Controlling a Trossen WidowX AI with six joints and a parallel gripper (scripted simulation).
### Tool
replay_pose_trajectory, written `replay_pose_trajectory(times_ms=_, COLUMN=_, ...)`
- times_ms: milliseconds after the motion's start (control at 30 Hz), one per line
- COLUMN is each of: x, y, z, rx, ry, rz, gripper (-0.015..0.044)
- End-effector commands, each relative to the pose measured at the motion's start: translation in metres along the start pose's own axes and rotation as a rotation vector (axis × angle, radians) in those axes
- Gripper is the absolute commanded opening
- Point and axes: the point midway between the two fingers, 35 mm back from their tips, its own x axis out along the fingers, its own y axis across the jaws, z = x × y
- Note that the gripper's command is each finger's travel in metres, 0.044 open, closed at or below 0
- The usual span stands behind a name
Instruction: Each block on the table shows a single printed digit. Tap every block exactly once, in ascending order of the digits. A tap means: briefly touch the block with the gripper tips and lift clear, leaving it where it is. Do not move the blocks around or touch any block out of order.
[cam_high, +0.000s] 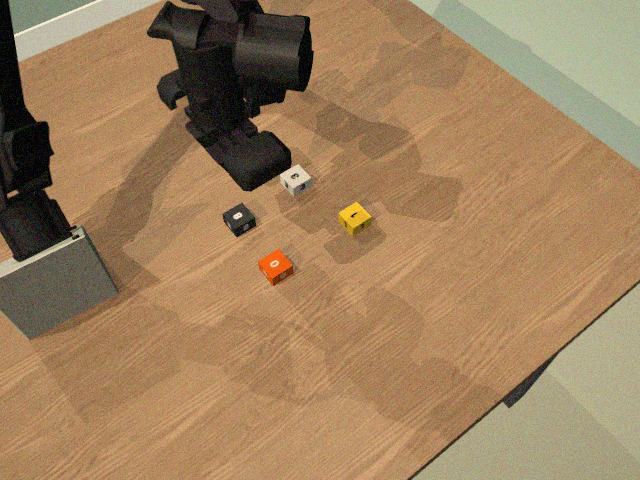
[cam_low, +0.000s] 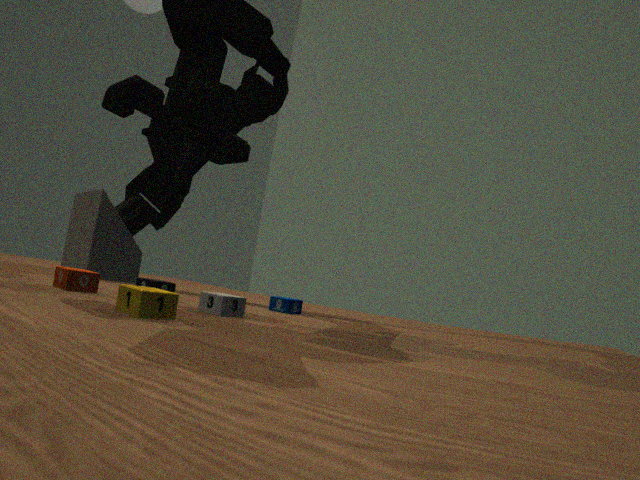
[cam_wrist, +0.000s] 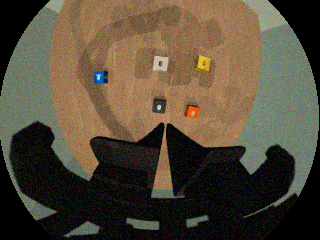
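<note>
My gripper is shut and empty, raised above the table; in the wrist view its tips show just below the black block. The orange block shows 0. The yellow block shows 1. The white block shows 3. The black block has a digit like 6 or 9. The blue block has an unclear digit and is hidden behind the gripper in the top view.
A grey slab-like base with a black arm-like structure on it stands at the left in the top view. The wooden table carries several dark shadows. Its edge runs along the right side of the top view.
</note>
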Motion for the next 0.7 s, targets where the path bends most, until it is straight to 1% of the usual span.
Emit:
replay_pose_trajectory(times_ms=0, x=0.048, y=0.005, z=-0.004, rx=0.003, ry=0.016, rz=0.017, gripper=0.0020)
replay_pose_trajectory(times_ms=33, x=0.061, y=0.006, z=-0.006, rx=0.003, ry=0.016, rz=0.019, gripper=0.0020)
replay_pose_trajectory(times_ms=100, x=0.071, y=0.008, z=-0.007, rx=0.003, ry=0.016, rz=0.021, gripper=0.0020)
replay_pose_trajectory(times_ms=300, x=0.073, y=0.008, z=-0.007, rx=0.003, ry=0.016, rz=0.021, gripper=0.0020)
replay_pose_trajectory(times_ms=667, x=0.090, y=0.008, z=-0.007, rx=0.003, ry=0.016, rz=0.021, gripper=0.0020)
